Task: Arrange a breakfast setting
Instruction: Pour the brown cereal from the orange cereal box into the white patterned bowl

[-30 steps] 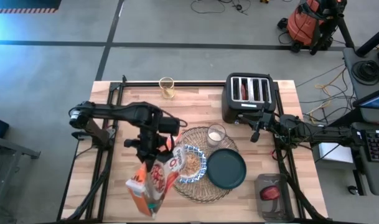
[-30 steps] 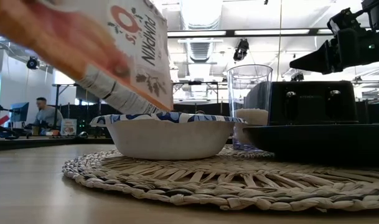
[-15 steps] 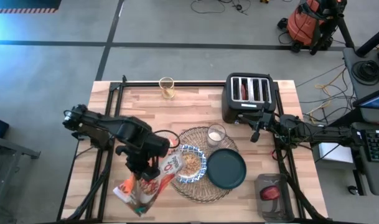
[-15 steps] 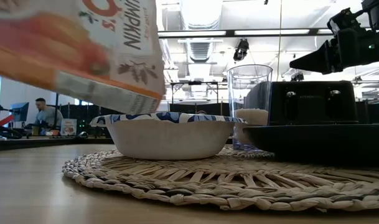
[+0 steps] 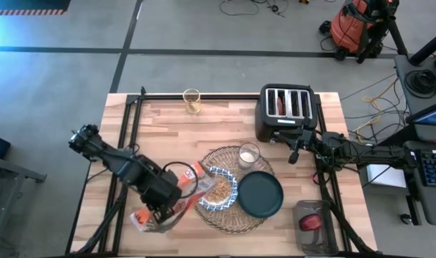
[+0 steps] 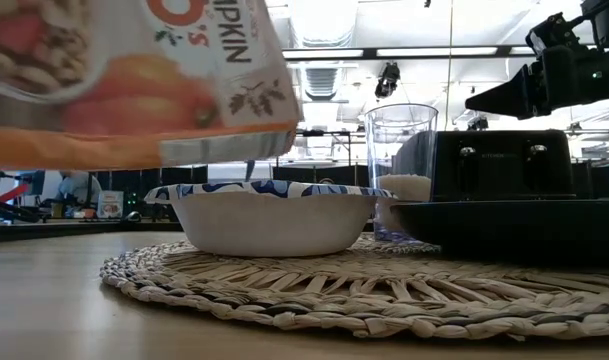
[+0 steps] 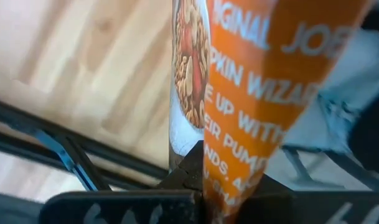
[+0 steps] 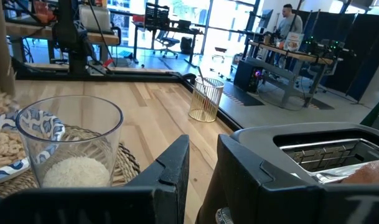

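Observation:
The woven placemat (image 5: 232, 218) lies at the table's middle. On it rest the blue-and-white bowl (image 5: 219, 188) with cereal in it, the dark teal plate (image 5: 260, 195) and the clear glass (image 5: 248, 154), which has something white in its bottom (image 8: 71, 171). My left gripper (image 5: 166, 203) is at the bowl's near left, shut on the orange cereal bag (image 5: 192, 183), which fills the upper left of the low view (image 6: 134, 90). My right gripper (image 5: 295, 152) hangs by the toaster's front, its fingers (image 8: 177, 165) a narrow gap apart and empty. My left gripper pinches the cereal bag between its two fingers, with the bag's narrow edge (image 7: 209, 186) running between them. In the high view the hold is close to the bag's near left end. The bag is lifted clear and lies almost level, its open end (image 5: 202, 174) toward the bowl.
A black four-slot toaster (image 5: 287, 112) stands at the far right. A small yellowish wire cup (image 5: 192, 100) stands at the far edge. A clear container with something red in it (image 5: 312, 221) sits at the near right corner. People show in the room beyond the table.
My left gripper has drawn back toward the table's near left corner with the bag. The bag has turned from slanting steeply down over the bowl to almost level, and its open end is still above the bowl's left side. My right arm has kept still.

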